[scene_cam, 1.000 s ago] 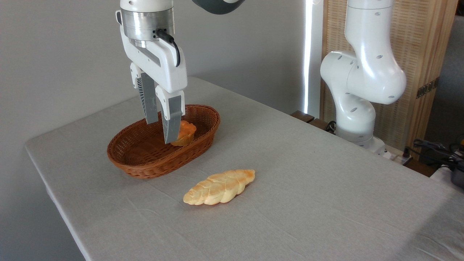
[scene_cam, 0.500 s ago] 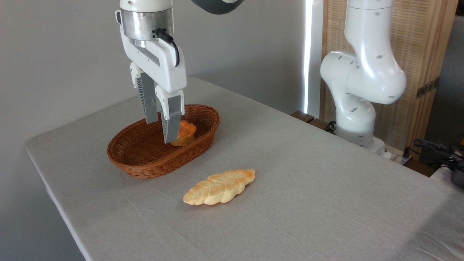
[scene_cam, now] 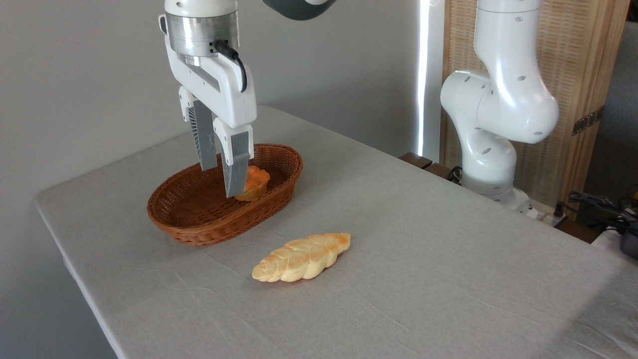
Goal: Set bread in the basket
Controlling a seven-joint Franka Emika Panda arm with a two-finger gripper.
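- One shallow oval wicker basket (scene_cam: 199,219) sits at the left of the grey-clothed table (scene_cam: 448,279), its long axis running from about 8 o'clock to 2 o'clock.
- Above the basket's middle hangs the gripper (scene_cam: 222,182), pointing straight down, its two grey fingers parted by a modest gap with nothing between them; how high the fingertips are relative to the plaited rim cannot be told.
- Inside the basket, toward its 2 o'clock end, lies a small orange-brown pastry (scene_cam: 254,183), partly hidden behind the nearer finger; whether finger and pastry touch cannot be told.
- At about 5 o'clock from the basket, near it but apart, the bread (scene_cam: 301,257) lies flat on the cloth: a braided, leaf-shaped loaf, pale golden with browner patches, its tips pointing to roughly 8 and 2 o'clock, nearly parallel to the basket.
- Well to the right, at the table's far edge, rises the white robot arm (scene_cam: 498,109), its base beside the table's edge.
- Behind the arm stands a pale wooden slatted screen (scene_cam: 578,60).
- At the far right edge, dark cables (scene_cam: 598,204) lie in a tangle.
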